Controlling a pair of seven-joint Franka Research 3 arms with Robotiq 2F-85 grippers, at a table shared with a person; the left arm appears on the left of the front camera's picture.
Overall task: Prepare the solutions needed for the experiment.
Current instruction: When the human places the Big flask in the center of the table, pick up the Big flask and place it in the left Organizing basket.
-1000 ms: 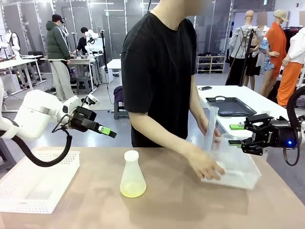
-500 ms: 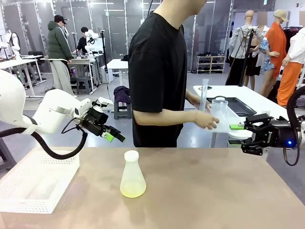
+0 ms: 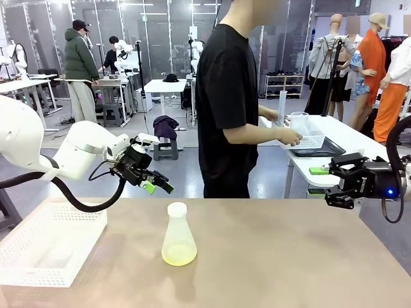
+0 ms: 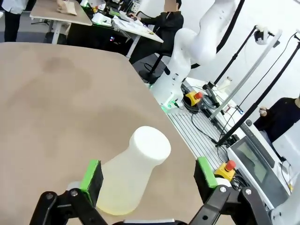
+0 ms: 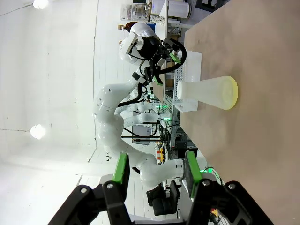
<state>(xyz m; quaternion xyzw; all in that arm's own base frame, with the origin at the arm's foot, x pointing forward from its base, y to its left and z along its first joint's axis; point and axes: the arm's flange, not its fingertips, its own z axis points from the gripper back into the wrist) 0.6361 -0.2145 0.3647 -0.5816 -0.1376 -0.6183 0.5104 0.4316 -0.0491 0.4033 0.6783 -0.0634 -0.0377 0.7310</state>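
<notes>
Meanwhile, the left hand point(image 3: 159, 187) has swung nearer the flask point(image 3: 178, 240).

Left arm point(image 3: 64, 151): glossy white rounded shells, grey band point(image 3: 90, 149) at one joint, black cable point(image 3: 83, 208) slung under it. Left gripper point(image 3: 160, 187): black linkage, bright green pads point(image 4: 91, 176), bare screw heads at the finger pivots. Right gripper point(image 3: 316, 181): same black body and green pads, small white lettering, blue light point(image 3: 390, 192) at the wrist. Person: black short-sleeved T-shirt point(image 3: 225, 96).
</notes>
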